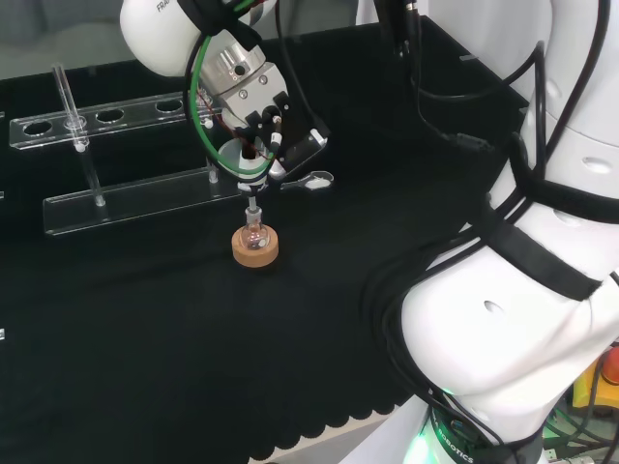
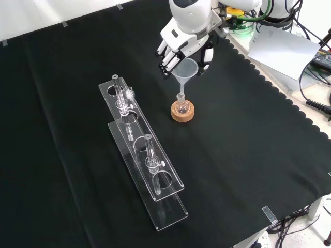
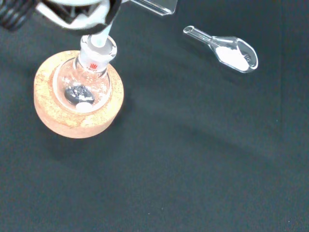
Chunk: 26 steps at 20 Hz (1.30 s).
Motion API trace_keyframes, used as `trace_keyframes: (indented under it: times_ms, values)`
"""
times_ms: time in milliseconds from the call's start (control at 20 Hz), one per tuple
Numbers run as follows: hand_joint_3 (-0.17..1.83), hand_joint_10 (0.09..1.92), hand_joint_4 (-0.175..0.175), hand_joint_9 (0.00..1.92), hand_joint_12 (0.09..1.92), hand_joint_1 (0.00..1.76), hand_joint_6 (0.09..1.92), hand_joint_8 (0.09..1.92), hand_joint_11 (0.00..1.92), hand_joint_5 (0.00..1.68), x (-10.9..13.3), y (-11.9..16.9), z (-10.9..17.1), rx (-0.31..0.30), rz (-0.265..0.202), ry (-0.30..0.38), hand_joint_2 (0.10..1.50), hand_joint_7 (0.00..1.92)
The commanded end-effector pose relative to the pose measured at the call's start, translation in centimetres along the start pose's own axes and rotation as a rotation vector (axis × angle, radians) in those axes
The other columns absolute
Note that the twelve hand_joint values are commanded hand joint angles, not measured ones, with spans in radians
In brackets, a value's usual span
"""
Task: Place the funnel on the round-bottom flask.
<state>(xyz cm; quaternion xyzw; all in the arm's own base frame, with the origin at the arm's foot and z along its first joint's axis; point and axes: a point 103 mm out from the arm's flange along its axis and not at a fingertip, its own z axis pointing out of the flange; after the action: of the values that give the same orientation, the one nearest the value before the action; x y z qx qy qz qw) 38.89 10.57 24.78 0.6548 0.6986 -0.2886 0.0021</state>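
Your hand pinches the funnel, stem entering the round-bottom flask on its cork ring; next, lower and release.

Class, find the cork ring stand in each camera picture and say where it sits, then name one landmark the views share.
Head view: cork ring left of centre, below the hand.
Front view: right of centre in the upper half, under the funnel.
Wrist view: large and close, cradling the round-bottom flask.
Shared landmark: the flask on its ring; its neck meets the funnel stem.
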Motion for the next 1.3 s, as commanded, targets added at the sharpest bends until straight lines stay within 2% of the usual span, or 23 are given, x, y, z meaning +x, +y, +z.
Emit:
trace_keyframes:
  times_ms: [50, 900, 1300]
  values:
    - [0.70, 0.47, -0.036, 1.04, 1.17, 0.97, 0.74, 0.72, 0.69, 0.78, 0.3, 0.6, 0.1, 0.005, -0.001, -0.007, 0.68, 0.71]
    - [0.71, 0.47, -0.037, 1.04, 1.17, 0.97, 0.75, 0.72, 0.69, 0.78, 0.2, 1.5, 0.6, 0.007, -0.004, 0.001, 0.69, 0.71]
    - [0.71, 0.47, -0.038, 1.04, 1.17, 0.97, 0.75, 0.72, 0.70, 0.78, 0.3, 2.0, 1.7, 0.034, -0.006, 0.003, 0.69, 0.71]
